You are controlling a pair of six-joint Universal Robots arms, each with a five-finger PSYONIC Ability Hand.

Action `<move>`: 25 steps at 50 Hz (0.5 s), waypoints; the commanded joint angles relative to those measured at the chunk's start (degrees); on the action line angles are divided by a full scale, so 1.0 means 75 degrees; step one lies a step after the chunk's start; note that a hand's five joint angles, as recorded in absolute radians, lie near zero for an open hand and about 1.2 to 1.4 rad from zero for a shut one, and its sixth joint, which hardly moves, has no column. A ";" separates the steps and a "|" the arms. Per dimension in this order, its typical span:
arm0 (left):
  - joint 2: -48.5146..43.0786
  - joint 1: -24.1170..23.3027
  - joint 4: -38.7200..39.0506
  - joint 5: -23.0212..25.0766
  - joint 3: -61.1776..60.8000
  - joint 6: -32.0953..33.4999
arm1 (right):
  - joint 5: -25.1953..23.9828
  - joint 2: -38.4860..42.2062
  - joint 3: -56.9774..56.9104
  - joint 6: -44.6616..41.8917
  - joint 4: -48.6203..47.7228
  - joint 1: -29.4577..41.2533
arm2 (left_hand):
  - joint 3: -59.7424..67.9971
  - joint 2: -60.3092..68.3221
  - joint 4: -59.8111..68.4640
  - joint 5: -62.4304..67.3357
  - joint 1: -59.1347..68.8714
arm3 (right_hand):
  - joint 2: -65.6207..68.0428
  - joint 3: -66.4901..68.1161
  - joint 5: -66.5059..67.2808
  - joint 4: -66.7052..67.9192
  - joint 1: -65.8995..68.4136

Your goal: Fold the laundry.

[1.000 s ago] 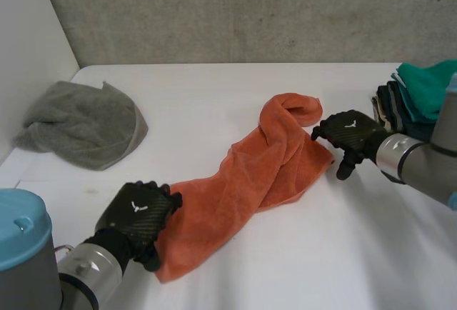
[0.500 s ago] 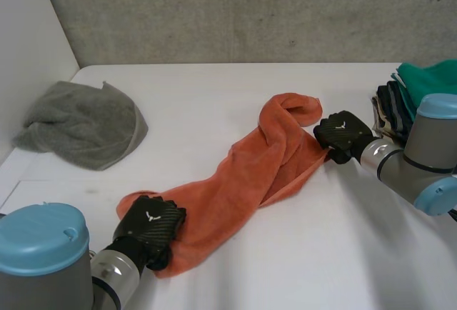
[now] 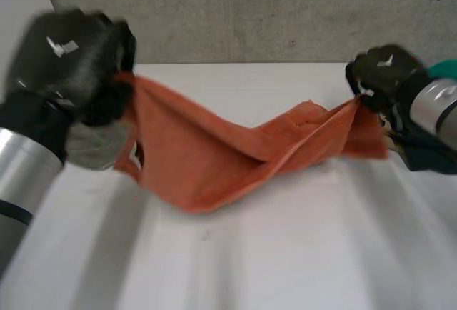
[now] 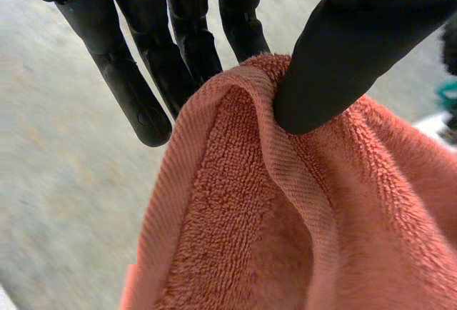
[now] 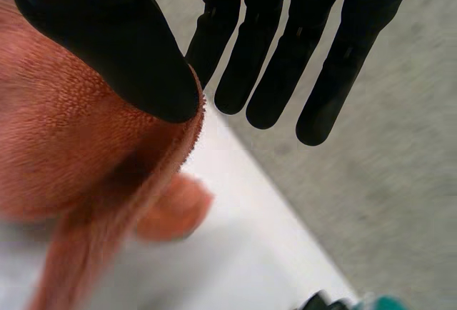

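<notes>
An orange towel (image 3: 228,160) hangs stretched in the air between both hands, sagging in the middle just above the white table (image 3: 285,253). My left hand (image 3: 68,60) is raised high at the towel's left end; its thumb (image 4: 343,53) pinches the hemmed edge (image 4: 285,167) against the fingers (image 4: 178,38). My right hand (image 3: 382,74) holds the right end up, with the thumb (image 5: 121,46) pressing the orange towel (image 5: 64,146) against one finger.
A grey cloth (image 3: 93,146) lies on the table behind the left hand, partly hidden by it. A stack of dark and teal folded cloths (image 3: 435,110) sits at the table's right edge behind the right arm. A grey wall (image 3: 250,10) closes the back.
Both hands closed on the towel's ends while it lay on the table, then lifted it up and apart. The towel now hangs spread between them.
</notes>
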 commanded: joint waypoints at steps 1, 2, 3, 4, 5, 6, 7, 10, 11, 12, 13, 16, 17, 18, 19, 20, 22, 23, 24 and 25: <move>-0.1218 0.0648 -0.0012 0.0090 0.0491 -0.0256 | -0.0005 -0.0640 -0.0137 0.0614 0.0062 0.0004 | 0.1589 0.1539 0.1514 0.1878 0.1951 | 0.1689 0.1631 0.1702 0.1539 0.2200; -0.1479 0.0719 0.0011 0.0090 0.0538 -0.0256 | -0.0017 -0.0593 -0.0126 0.0661 0.0051 0.0015 | 0.1589 0.1539 0.1514 0.1878 0.1951 | 0.1689 0.1631 0.1702 0.1539 0.2200; -0.1760 0.0777 0.0034 0.0090 0.0631 -0.0256 | -0.0005 -0.0569 -0.0114 0.0719 0.0039 0.0015 | 0.1589 0.1539 0.1514 0.1878 0.1951 | 0.1689 0.1631 0.1702 0.1539 0.2200; -0.2355 0.0882 0.0139 0.0090 0.0864 -0.0221 | 0.0006 -0.0383 -0.0114 0.0801 0.0027 0.0050 | 0.1589 0.1539 0.1514 0.1878 0.1951 | 0.1689 0.1631 0.1702 0.1539 0.2200; -0.2686 0.0918 0.0210 0.0078 0.1006 -0.0198 | 0.0018 -0.0231 -0.0114 0.0825 0.0027 0.0097 | 0.1589 0.1539 0.1514 0.1878 0.1951 | 0.1689 0.1631 0.1702 0.1539 0.2200; -0.3025 0.0953 0.0292 0.0066 0.1147 -0.0186 | 0.0076 -0.0055 -0.0126 0.0837 0.0015 0.0132 | 0.1589 0.1539 0.1514 0.1878 0.1951 | 0.1689 0.1631 0.1702 0.1539 0.2200; -0.3377 0.0977 0.0362 0.0066 0.1299 -0.0174 | 0.0169 0.0132 -0.0160 0.0826 0.0015 0.0179 | 0.1589 0.1539 0.1514 0.1878 0.1951 | 0.1689 0.1631 0.1702 0.1539 0.2200; -0.4830 0.1082 0.0492 0.0055 0.2106 -0.0174 | 0.0754 0.0765 -0.0313 0.0779 -0.0031 0.0413 | 0.1589 0.1539 0.1514 0.1878 0.1951 | 0.1689 0.1631 0.1702 0.1539 0.2200; -0.5112 0.1106 0.0492 0.0066 0.2295 -0.0174 | 0.1139 0.1034 -0.0371 0.0755 -0.0101 0.0518 | 0.1589 0.1539 0.1514 0.1878 0.1951 | 0.1689 0.1631 0.1702 0.1539 0.2200; -0.5707 0.1129 0.0492 0.0101 0.2737 -0.0186 | 0.1329 0.1152 -0.0395 0.0744 -0.0160 0.0554 | 0.1589 0.1539 0.1514 0.1878 0.1951 | 0.1689 0.1631 0.1702 0.1539 0.2200; -0.6002 0.1130 0.0503 0.0113 0.2951 -0.0186 | 0.1505 0.1281 -0.0407 0.0732 -0.0242 0.0601 | 0.1589 0.1539 0.1514 0.1878 0.1951 | 0.1689 0.1631 0.1702 0.1539 0.2200; -0.6997 0.1141 0.0550 0.0125 0.3815 -0.0186 | 0.2079 0.1668 -0.0419 0.0685 -0.0687 0.0777 | 0.0593 0.0542 0.0517 0.0882 0.0954 | 0.1689 0.1631 0.1702 0.1539 0.2200; -0.7199 0.1141 0.0550 0.0136 0.4029 -0.0186 | 0.2197 0.1739 -0.0419 0.0662 -0.0781 0.0835 | -0.0971 -0.1022 -0.1047 -0.0682 -0.0610 | 0.1689 0.1631 0.1702 0.1539 0.2200; -0.7375 0.1141 0.0515 0.0148 0.4274 -0.0186 | 0.2302 0.1809 -0.0419 0.0638 -0.0863 0.0894 | -0.3185 -0.3236 -0.3261 -0.2896 -0.2824 | 0.1689 0.1631 0.1702 0.1539 0.2200; -0.7620 0.1141 0.0480 0.0183 0.4555 -0.0186 | 0.2454 0.1903 -0.0395 0.0603 -0.0980 0.1010 | -0.5783 -0.5834 -0.5859 -0.5494 -0.5422 | 0.1689 0.1631 0.1702 0.1539 0.2200; -0.7669 0.1141 0.0468 0.0195 0.4639 -0.0186 | 0.2490 0.1927 -0.0384 0.0603 -0.1027 0.1069 | -0.6009 -0.6059 -0.6084 -0.5720 -0.5647 | 0.1689 0.1631 0.1702 0.1539 0.2200; -0.7693 0.1118 0.0457 0.0219 0.4664 -0.0197 | 0.2584 0.1985 -0.0337 0.0603 -0.1075 0.1128 | -0.6078 -0.6128 -0.6153 -0.5789 -0.5716 | 0.1689 0.1631 0.1702 0.1539 0.2200; -0.7623 0.1083 0.0468 0.0219 0.4501 -0.0197 | 0.2596 0.1986 -0.0313 0.0603 -0.1075 0.1129 | -0.6167 -0.6218 -0.6243 -0.5878 -0.5806 | 0.1689 0.1631 0.1702 0.1539 0.2200; -0.7483 0.1083 0.0457 0.0219 0.4326 -0.0186 | 0.2596 0.1986 -0.0290 0.0603 -0.1075 0.1140 | -0.6168 -0.6219 -0.6244 -0.5879 -0.5807 | 0.1689 0.1631 0.1702 0.1539 0.2200; -0.7030 0.1106 0.0445 0.0219 0.3964 -0.0186 | 0.2596 0.1974 -0.0255 0.0603 -0.1086 0.1140 | -0.6079 -0.6130 -0.6155 -0.5790 -0.5718 | 0.1689 0.1631 0.1702 0.1539 0.2200</move>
